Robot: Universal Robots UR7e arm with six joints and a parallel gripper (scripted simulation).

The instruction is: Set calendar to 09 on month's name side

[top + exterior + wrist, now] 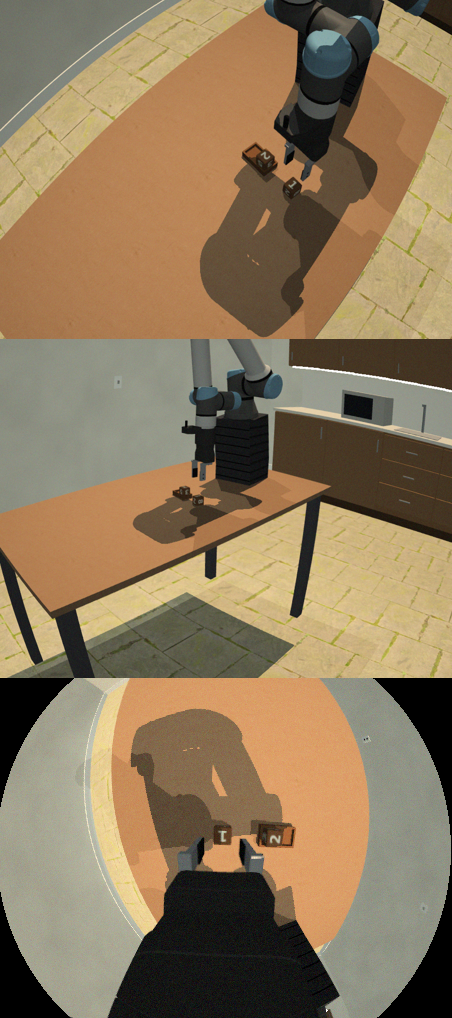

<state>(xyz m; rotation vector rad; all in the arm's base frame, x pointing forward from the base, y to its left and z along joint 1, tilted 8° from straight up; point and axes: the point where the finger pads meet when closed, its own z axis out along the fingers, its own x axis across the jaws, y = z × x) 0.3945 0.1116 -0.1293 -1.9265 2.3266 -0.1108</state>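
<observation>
A dark brown cube [291, 188] [197, 500] [222, 835] with a white 1 on top stands loose on the table, outside the tray. An 8 lying sideways shows on one side face in the exterior view. A second brown cube [265, 158] [184, 490] [274, 838] with a 2 on top and a 5 and a 3 on its sides stands in one end of the small brown tray [251, 162] [177, 494] [294, 837]. The tray's other end is empty. No month's name can be read. My gripper [296, 170] [198, 478] [221, 846] is open and empty, above the table, on the robot-base side of the loose cube.
The wooden table [146, 182] [91, 536] [320, 778] carries the tray and the loose cube. The arm's black pedestal [241, 448] stands behind the gripper. The arm's shadow falls across the table around the loose cube.
</observation>
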